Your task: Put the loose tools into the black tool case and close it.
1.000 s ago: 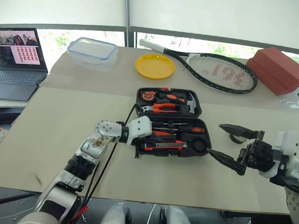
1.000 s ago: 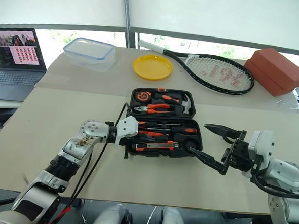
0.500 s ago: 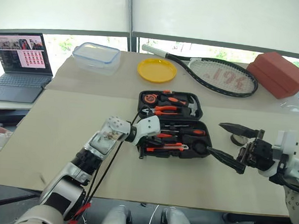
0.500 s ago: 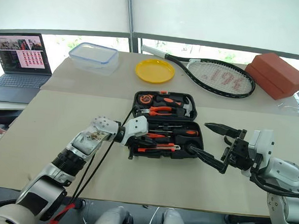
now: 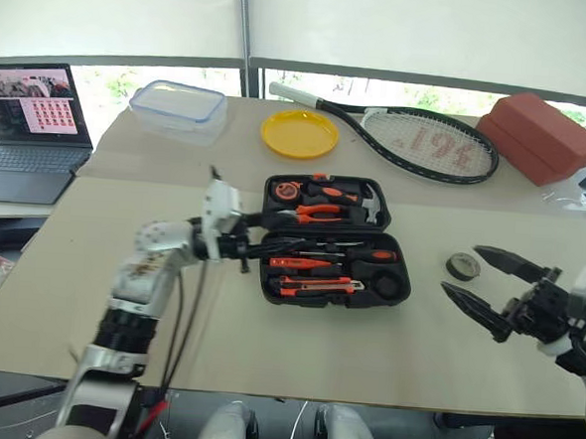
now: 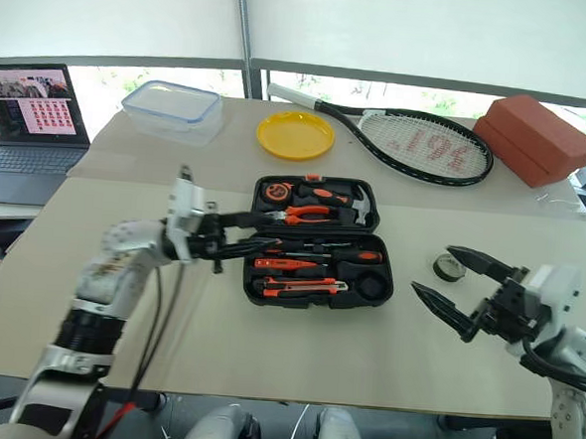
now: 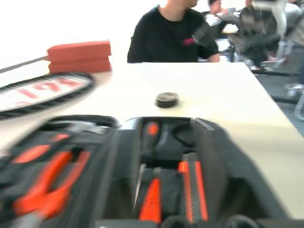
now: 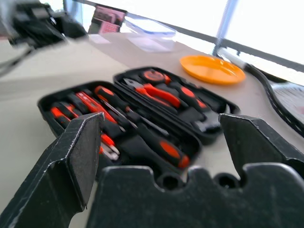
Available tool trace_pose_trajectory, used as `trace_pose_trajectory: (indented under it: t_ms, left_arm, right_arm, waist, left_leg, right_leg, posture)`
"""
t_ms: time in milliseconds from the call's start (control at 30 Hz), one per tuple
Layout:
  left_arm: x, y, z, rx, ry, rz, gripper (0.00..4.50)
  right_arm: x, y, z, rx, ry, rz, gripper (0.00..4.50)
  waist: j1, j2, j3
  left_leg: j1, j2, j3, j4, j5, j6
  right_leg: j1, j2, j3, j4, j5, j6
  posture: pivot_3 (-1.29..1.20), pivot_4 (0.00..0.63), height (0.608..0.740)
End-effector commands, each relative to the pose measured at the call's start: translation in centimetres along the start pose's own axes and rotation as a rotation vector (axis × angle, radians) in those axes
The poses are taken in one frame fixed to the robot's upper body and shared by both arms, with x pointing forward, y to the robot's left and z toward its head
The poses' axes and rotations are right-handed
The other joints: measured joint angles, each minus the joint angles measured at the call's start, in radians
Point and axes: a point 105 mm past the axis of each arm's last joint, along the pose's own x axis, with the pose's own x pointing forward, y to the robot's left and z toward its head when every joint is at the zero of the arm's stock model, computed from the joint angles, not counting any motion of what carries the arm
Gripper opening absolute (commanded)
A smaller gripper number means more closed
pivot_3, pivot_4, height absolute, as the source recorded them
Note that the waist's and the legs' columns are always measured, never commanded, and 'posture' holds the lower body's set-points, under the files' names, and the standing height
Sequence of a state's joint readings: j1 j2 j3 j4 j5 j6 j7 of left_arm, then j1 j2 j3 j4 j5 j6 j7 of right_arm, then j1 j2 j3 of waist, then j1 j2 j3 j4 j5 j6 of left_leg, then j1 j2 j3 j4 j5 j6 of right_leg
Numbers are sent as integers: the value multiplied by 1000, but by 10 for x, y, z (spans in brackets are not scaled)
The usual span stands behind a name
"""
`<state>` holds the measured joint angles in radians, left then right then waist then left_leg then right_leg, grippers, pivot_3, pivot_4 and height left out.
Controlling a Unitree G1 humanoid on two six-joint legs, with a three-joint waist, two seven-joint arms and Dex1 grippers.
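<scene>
The tape roll lies flat on the table, just right of the case and well clear of its rim; it looks small, light and stiff, so it should pinch easily across its outer edge or through the centre hole, though it may skid on the smooth top. The case, a rigid moulded shell, stands open: its near half holds two screwdrivers, a small orange one and the knife in their recesses, with one round recess at the case's right end seemingly vacant; its far half holds pliers, a hammer and a tape measure. The right gripper, just right of the roll, has its jaws spread wide around nothing. The left gripper hangs at the case's left edge, fingers parted and carrying nothing. Closing likely means folding one half onto the other by its outer edge
</scene>
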<state>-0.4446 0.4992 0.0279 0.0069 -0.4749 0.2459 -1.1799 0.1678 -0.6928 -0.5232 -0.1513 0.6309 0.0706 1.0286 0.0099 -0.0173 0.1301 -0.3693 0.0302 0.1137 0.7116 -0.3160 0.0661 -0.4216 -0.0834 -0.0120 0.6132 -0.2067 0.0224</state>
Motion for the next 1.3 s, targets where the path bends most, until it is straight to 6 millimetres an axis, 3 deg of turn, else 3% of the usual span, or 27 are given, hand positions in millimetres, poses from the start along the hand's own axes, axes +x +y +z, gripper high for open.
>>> trace_pose_trajectory:
  t_ms: [33, 133, 233, 367, 633, 800, 967, 1233, 1300]
  left_arm:
    - [-44, -9, -2, 2, 52, 41, 3559]
    - [-70, -23, 0, 4, 59, 48, 4447]
    - [-75, -34, 4, -26, 7, 45, 4447]
    - [-69, -38, 11, 15, -21, 24, 4447]
    - [-53, -41, 7, 43, 23, -53, 4447]
    - [-45, -50, 6, 32, 19, -99, 4447]
    - [-44, -56, 6, 39, 39, -158, 4447]
    - [-40, -55, 10, 54, 25, -180, 4500]
    - [-39, -56, 10, 55, 23, -187, 4500]
  right_arm:
    - [-37, -28, -12, -49, 77, -222, 4500]
    - [-56, -33, -35, -73, 225, -305, 4500]
    - [-55, -31, -41, -90, 224, -319, 4500]
    - [-34, -27, -34, -132, 233, -200, 4500]
    - [23, -53, -33, -123, 528, 32, 4500]
    - [42, -69, -54, -162, 656, 48, 4500]
    - [44, -78, -73, -104, 780, 96, 4500]
    - [61, -88, -79, -140, 768, 100, 2171]
    - [63, -89, -79, -146, 762, 104, 1361]
  waist:
    - [-2, 0, 0]
    - [-3, 0, 1]
    - [2, 1, 2]
    - [1, 1, 2]
    - [-18, 2, 5]
    - [-15, 1, 5]
    - [-13, 2, 6]
    - [-21, 2, 6]
    - [-23, 2, 6]
  left_leg:
    - [0, 0, 0, 0, 0, 0]
    - [0, 0, 1, -1, 0, 0]
    - [-1, 0, 1, -1, -1, 0]
    - [1, 0, 2, 0, 0, -1]
    - [1, 2, 2, -1, 2, -2]
    - [0, 3, 2, -1, 3, -3]
    - [-3, 2, 3, -1, 6, -8]
    - [-2, 2, 3, -1, 6, -8]
    - [-2, 2, 3, -1, 6, -9]
  right_leg:
    - [0, 0, 0, 0, 0, 0]
    - [-1, 0, 0, 0, -1, 0]
    - [-1, -2, 0, -1, -1, -1]
    - [0, -3, 0, 0, -2, -5]
    - [-1, 2, 2, 0, 1, -4]
    - [-2, 5, 2, -1, 1, -4]
    - [-4, 4, 2, -3, 1, -3]
    - [-3, 4, 2, -3, 1, -3]
    - [-3, 4, 2, -2, 1, -3]
  posture:
    - [0, 150, 740]
    - [0, 150, 740]
    - [0, 150, 740]
    - [0, 150, 740]
    - [0, 150, 740]
    - [0, 150, 740]
    - [0, 150, 740]
    - [0, 150, 740]
    - [0, 150, 740]
